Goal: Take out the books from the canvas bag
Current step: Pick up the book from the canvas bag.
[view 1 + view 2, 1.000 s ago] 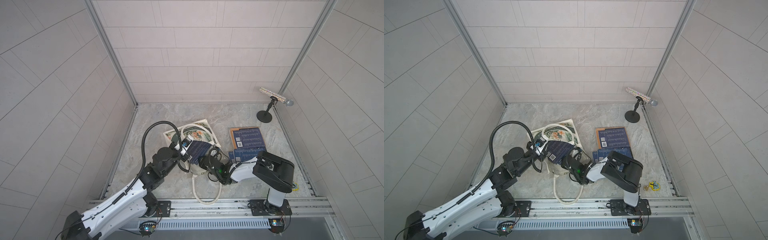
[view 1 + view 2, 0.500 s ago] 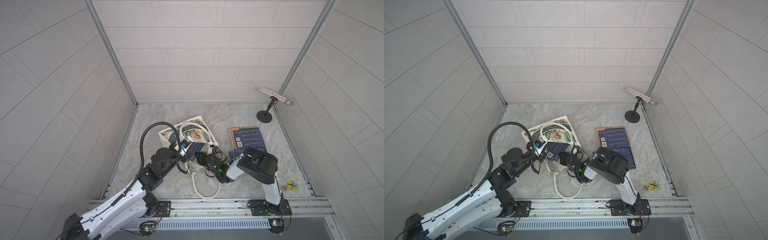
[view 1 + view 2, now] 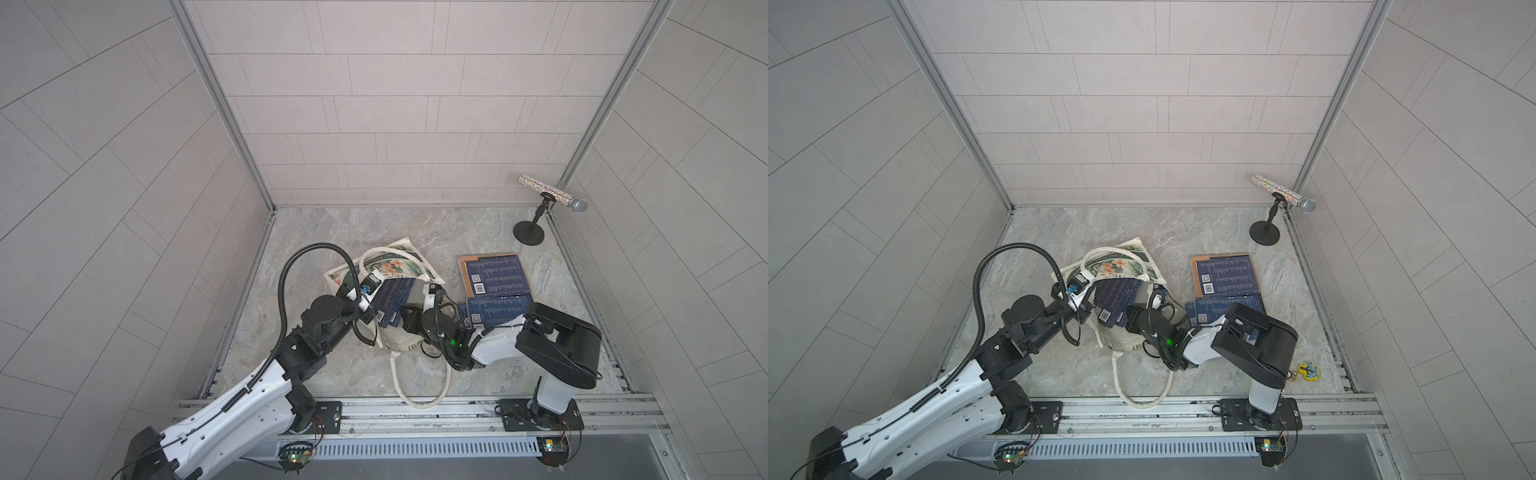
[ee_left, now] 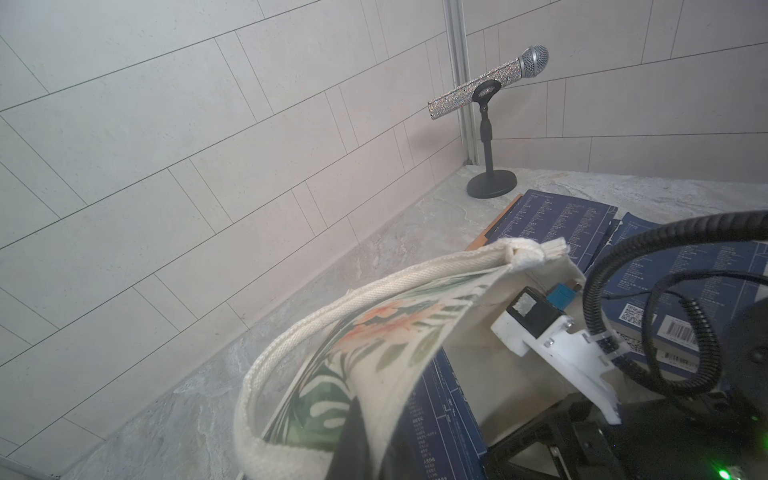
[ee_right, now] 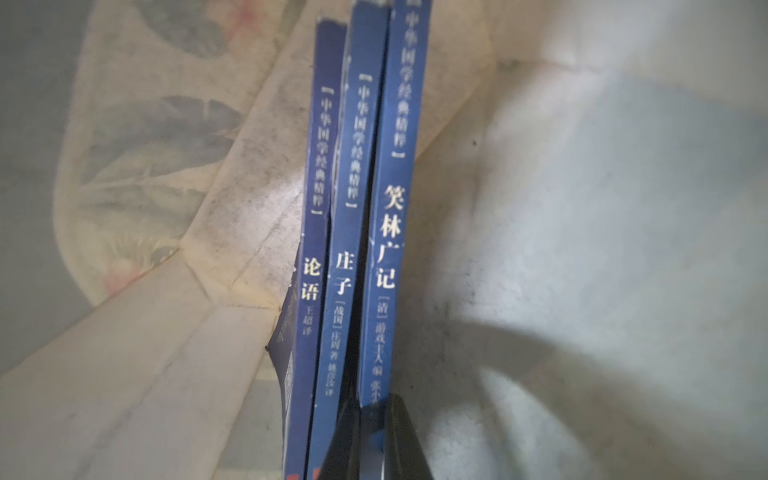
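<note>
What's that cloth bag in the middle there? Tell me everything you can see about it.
The canvas bag is a soft cream tote printed with green leaves and peach flowers. It has two long rope-like cream handles, one trailing toward the front rail. It lies slumped on the grey stone-look table with its mouth open. The left gripper pinches its rim and holds it up, and navy books sit in the opening.

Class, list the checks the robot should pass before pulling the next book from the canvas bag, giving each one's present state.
1. Left gripper pinches canvas bag rim: ok.
2. Right gripper shut on one navy book: ok.
3. Its two neighbour books outside the jaws: cannot tell.
4. Bag handle free of the right arm: cannot tell.
5. Removed books lying flat on table: ok.
</note>
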You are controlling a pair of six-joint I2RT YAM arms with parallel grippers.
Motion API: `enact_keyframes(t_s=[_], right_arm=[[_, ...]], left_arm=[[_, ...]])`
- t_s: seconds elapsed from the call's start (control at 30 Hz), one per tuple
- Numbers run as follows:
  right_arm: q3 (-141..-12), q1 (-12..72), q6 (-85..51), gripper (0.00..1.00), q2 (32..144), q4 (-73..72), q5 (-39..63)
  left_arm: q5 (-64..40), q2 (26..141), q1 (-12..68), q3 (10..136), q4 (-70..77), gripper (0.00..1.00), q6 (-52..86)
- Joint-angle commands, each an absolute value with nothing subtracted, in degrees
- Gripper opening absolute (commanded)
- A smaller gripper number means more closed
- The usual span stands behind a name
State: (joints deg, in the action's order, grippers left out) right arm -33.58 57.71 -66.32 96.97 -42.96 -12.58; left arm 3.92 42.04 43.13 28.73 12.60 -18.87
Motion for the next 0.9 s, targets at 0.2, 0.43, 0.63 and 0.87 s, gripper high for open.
enact_keyframes(t_s=[0.2, 0.43, 0.63, 0.87], right_arm=[[-34.65, 64.78, -60.77, 0.1, 77.29, -14.82, -22.38], [-30.24, 64.71, -60.65, 0.23, 81.86, -26.27, -16.99], [-27.59, 64.98, -63.33, 0.3, 84.86, -30.29, -15.68], [-24.56, 63.39, -67.51, 0.51, 88.81, -39.25, -16.91]], left_arm=[[5.8, 44.02, 42.89, 32.88, 16.46, 0.0, -18.48], [5.32, 43.88, 42.8, 32.76, 16.26, 0.0, -18.24], [5.11, 44.12, 42.8, 32.73, 16.26, 0.0, -18.26], [5.1, 44.12, 42.8, 32.78, 16.25, 0.0, -18.11]])
